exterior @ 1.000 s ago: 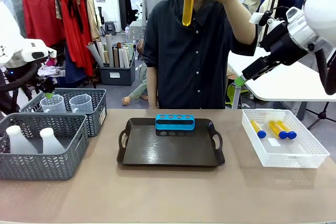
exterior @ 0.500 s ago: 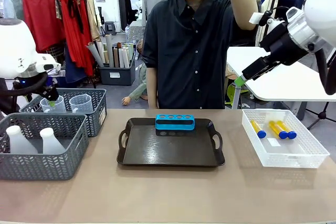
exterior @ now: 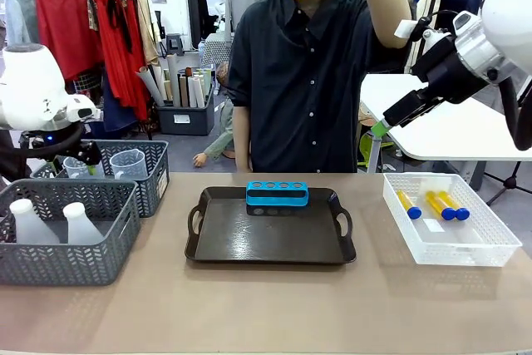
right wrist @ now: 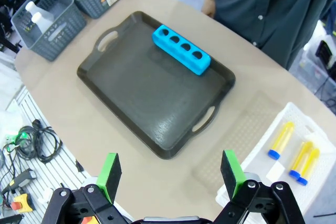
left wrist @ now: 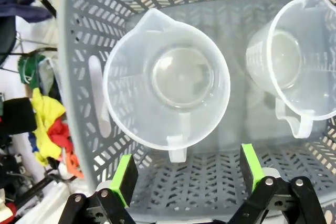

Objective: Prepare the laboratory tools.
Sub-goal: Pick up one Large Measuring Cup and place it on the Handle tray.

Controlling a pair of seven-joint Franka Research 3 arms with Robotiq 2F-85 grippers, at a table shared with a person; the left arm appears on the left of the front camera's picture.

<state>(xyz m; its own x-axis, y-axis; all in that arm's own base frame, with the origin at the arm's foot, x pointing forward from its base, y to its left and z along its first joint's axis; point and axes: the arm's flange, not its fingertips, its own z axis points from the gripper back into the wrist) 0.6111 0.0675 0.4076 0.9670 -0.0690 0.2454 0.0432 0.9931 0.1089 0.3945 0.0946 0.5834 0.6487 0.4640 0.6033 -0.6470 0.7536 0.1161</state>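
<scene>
Grey mesh basket (left wrist: 79,77) now sits beneath our left gripper (left wrist: 186,166), which has descended since the earlier frame; jaws wide apart, empty, above a clear beaker (left wrist: 173,77) standing inside. Our right gripper (right wrist: 170,169) stays high, fully spread, empty; blue tube rack (right wrist: 181,50) unmoved on the tray (right wrist: 142,98).

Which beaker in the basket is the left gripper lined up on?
The beaker centred between the left gripper's open fingers, handle toward them; the other beaker sits off to the side, beyond one finger.
</scene>
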